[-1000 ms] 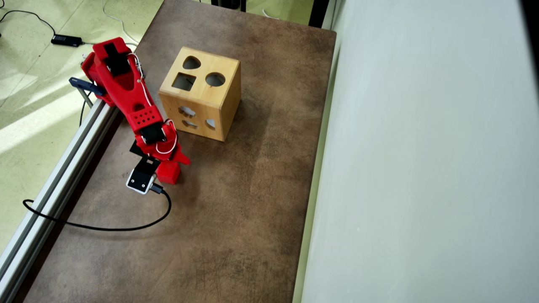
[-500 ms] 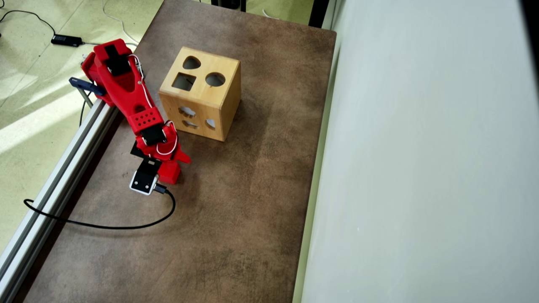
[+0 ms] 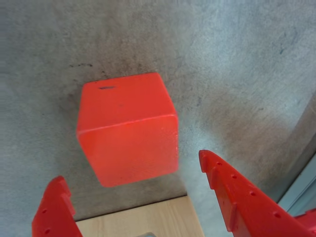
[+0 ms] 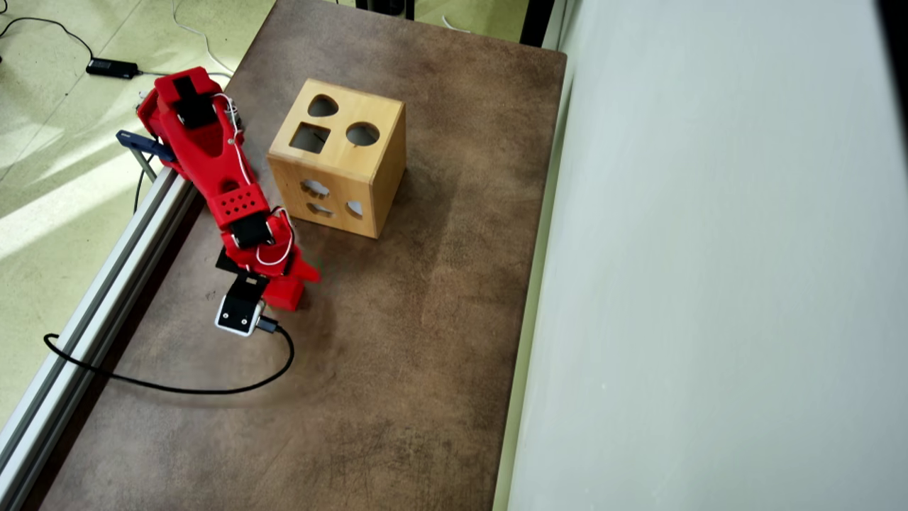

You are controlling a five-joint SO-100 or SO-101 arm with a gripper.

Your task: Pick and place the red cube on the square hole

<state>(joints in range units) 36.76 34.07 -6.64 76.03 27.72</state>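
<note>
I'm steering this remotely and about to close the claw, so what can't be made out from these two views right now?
- Overhead view: the arm covers part of the red cube and most of the claw, so finger-to-cube clearance is unreadable.
- Wrist view: the finger bases are cut off by the bottom edge; tips flank the red cube without visible contact.
- Wrist view: the wooden box is only a cropped sliver; the square hole shows only overhead.
</note>
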